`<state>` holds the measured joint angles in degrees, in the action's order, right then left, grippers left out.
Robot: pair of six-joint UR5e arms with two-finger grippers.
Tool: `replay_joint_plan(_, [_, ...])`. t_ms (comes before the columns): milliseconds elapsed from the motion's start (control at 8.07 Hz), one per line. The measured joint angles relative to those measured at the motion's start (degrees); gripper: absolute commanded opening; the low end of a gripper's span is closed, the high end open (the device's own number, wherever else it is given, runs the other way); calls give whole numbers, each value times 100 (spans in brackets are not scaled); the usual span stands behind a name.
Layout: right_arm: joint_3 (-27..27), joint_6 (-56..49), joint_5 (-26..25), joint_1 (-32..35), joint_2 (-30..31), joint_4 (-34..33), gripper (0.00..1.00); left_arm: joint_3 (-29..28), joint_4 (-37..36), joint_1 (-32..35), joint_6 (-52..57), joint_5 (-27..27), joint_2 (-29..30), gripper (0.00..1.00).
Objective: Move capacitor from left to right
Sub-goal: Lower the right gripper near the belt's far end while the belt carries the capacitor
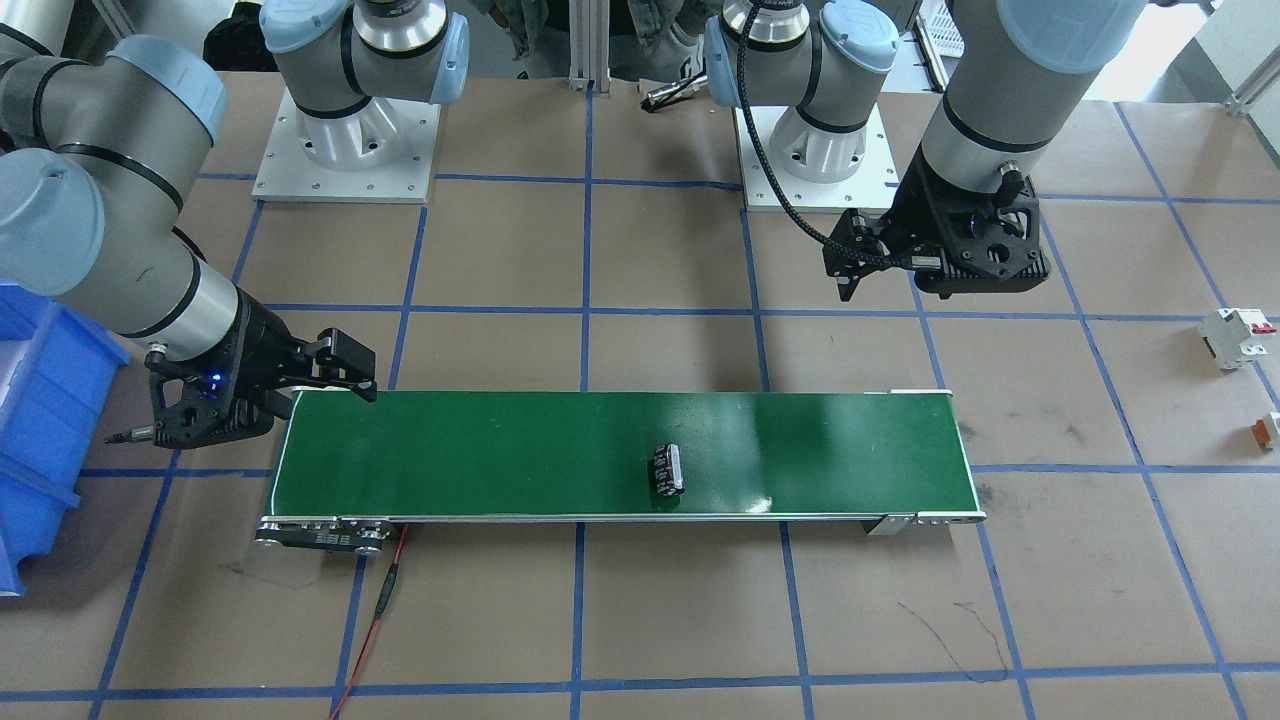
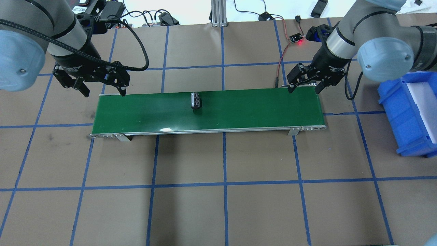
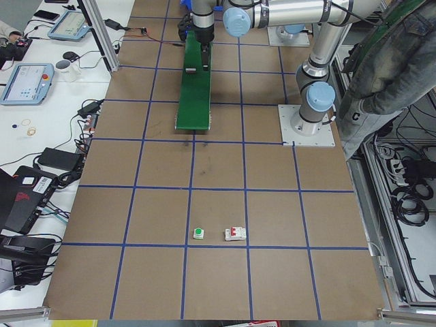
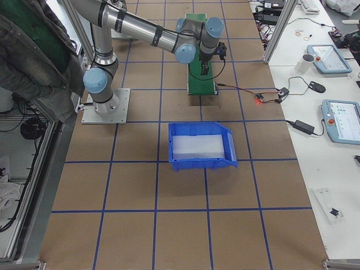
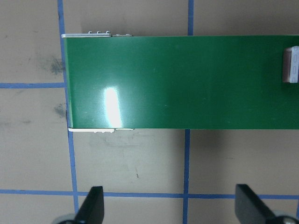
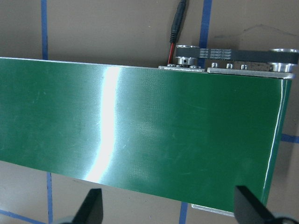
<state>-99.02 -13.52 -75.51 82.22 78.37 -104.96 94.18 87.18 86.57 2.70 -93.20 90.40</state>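
Note:
The capacitor (image 2: 196, 101), a stubby black cylinder with pale grey markings, lies on its side on the green conveyor belt (image 2: 245, 109), a little left of the belt's middle in the overhead view. It also shows in the front-facing view (image 1: 668, 470) and at the right edge of the left wrist view (image 5: 292, 64). My left gripper (image 2: 103, 90) is open and empty above the belt's left end, well apart from the capacitor. My right gripper (image 2: 305, 89) is open and empty above the belt's right end. Both wrist views show spread fingertips (image 5: 93, 207) (image 6: 91, 207) with nothing between them.
A blue bin (image 2: 409, 112) stands on the table right of the belt. A white breaker with a red switch (image 1: 1238, 337) and a small orange-and-white part (image 1: 1266, 428) lie on the table beyond the belt's left end. A red cable (image 1: 385, 590) runs from the belt's motor end.

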Motion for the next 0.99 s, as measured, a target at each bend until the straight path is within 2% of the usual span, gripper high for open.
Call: replay_joint_plan(991, [-213, 68, 330, -4, -29, -4, 100, -5, -43, 0, -461, -223, -13, 100])
